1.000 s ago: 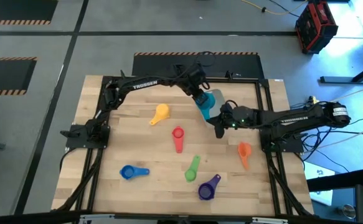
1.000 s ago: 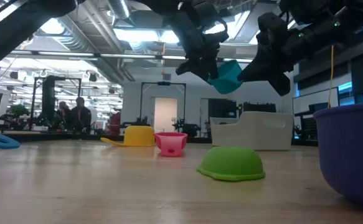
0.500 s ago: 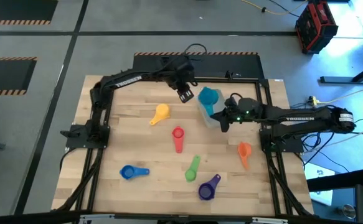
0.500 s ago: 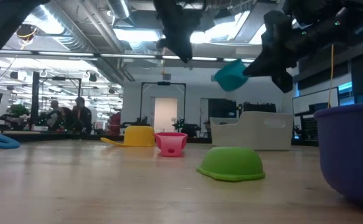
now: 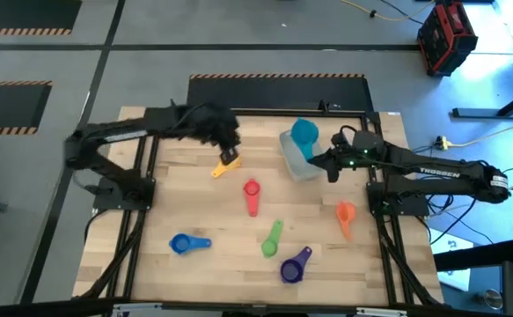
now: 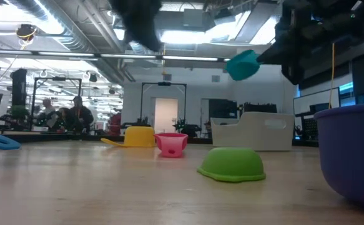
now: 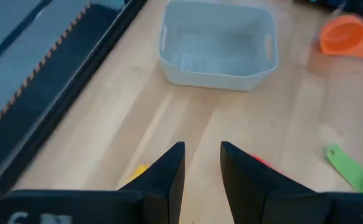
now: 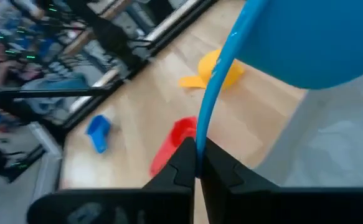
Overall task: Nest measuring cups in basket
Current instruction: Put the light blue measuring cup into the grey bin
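A second ago both tools met at the teal cup (image 5: 304,133), only the right one gripping it in the air. Since then the left tool (image 5: 230,154) has swung well away from the right tool, ending just above the yellow cup (image 5: 225,164). The right tool (image 5: 325,161) alone now pinches the teal cup by its handle, and has carried it out over the basket (image 5: 296,158).

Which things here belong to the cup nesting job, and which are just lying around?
Job:
teal cup, held by right gripper
basket
yellow cup, under left gripper
red cup
green cup
purple cup
blue cup
orange cup

Lying about:
red and black case, on the floor
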Action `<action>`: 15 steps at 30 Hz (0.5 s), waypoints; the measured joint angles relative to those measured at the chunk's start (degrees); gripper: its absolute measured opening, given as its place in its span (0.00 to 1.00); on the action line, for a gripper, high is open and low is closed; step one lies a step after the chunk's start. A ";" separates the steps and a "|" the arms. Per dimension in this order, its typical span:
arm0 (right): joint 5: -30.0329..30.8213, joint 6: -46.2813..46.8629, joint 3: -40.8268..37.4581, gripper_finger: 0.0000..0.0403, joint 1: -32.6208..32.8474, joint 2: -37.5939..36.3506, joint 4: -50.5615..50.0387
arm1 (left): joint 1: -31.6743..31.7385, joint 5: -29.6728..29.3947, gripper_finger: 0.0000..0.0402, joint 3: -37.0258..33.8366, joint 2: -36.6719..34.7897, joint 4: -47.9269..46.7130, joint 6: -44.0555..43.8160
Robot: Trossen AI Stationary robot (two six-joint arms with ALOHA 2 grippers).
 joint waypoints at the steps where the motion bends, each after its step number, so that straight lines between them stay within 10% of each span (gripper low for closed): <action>1: -1.51 0.52 0.00 0.03 -0.74 0.05 -0.08 | -0.51 0.00 0.24 -4.46 -2.50 2.51 -1.02; 15: -16.99 2.56 -0.02 0.03 -11.04 8.16 0.31 | -5.84 0.02 0.24 -38.13 -16.31 38.17 -11.12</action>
